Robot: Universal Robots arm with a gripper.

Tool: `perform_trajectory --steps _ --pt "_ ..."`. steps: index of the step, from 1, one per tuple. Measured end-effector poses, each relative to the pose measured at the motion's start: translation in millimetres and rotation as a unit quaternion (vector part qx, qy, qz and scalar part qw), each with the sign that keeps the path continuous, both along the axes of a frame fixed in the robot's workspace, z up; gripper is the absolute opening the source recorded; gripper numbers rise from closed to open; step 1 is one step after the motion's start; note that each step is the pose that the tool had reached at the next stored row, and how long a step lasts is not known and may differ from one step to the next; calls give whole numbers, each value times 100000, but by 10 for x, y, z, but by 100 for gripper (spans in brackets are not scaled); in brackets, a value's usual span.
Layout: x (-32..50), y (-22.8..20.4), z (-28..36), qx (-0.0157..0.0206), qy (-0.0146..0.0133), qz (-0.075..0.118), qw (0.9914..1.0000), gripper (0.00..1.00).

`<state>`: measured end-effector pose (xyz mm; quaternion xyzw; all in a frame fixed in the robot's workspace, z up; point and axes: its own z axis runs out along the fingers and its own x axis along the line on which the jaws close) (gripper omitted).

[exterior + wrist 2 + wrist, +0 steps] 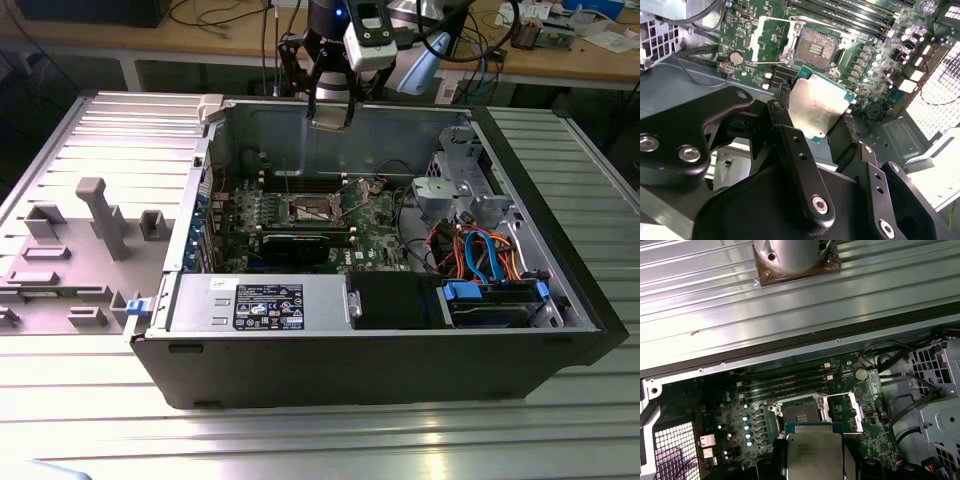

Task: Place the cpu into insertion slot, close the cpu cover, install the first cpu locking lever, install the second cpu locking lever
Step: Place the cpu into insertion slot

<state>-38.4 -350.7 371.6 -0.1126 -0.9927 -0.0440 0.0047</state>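
While the jaws are clamped on the cpu [817, 107] with one black finger [781, 110] against each of two opposite edges, the chip hangs in the air above the open case [400, 370], touching nothing else. Its dull silver top faces the camera in both wrist views, with the thin green rim showing round it.

Below it the slot [815, 47] lies bare, its brownish pin field uncovered, set about mid-board in the green board [740, 30]. The cover [758, 39] is swung open and sits just beside the slot, its cut-out framing plain board rather than the pins. In the first wrist view the cpu [814, 455] is near the slot [799, 414] but apart from it, and the long memory slots [785, 382] run along the slot's other side.

The case stands on the ribbed metal table [300, 440]. A grey fixture [100, 215] sits near the table's edge on the exterior view's left.
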Motion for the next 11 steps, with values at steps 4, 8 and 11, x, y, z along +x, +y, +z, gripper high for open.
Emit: perform_trajectory --steps 4,8,11 --pt "0 0 -4 0 -1 -2461 99970 54" --pt "0 0 -9 -3 -1 -5977 99821 54" --pt "0 0 -11 1 -3 -6850 99765 54"
